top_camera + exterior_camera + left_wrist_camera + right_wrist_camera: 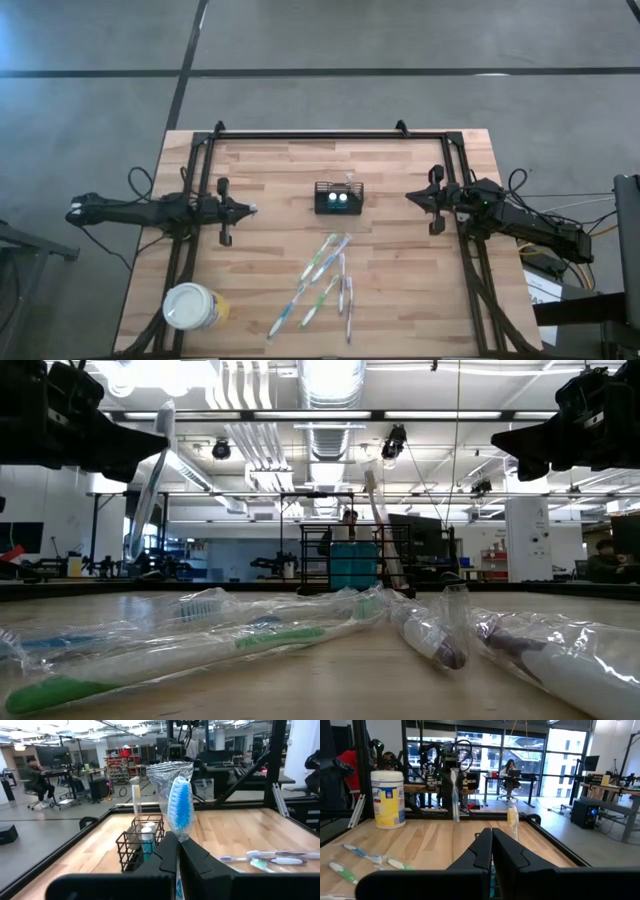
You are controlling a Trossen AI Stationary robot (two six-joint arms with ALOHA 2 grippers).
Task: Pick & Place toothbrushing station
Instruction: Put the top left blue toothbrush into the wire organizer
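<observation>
Black caddy (pixel 338 198) sat mid-table, toward the far edge. Left claw (pixel 250 209) clamped a wrapped toothbrush (pixel 180 807); right claw (pixel 411 196) was clenched empty. Best carried upright, lowered straight in.

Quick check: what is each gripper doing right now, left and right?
Left gripper: shut on a wrapped toothbrush, held upright.
Right gripper: shut, empty.

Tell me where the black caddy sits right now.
In the high view the black caddy stands at the table's centre, midway between the left gripper and right gripper, with the wrapped toothbrushes scattered just nearer the front edge.
</observation>
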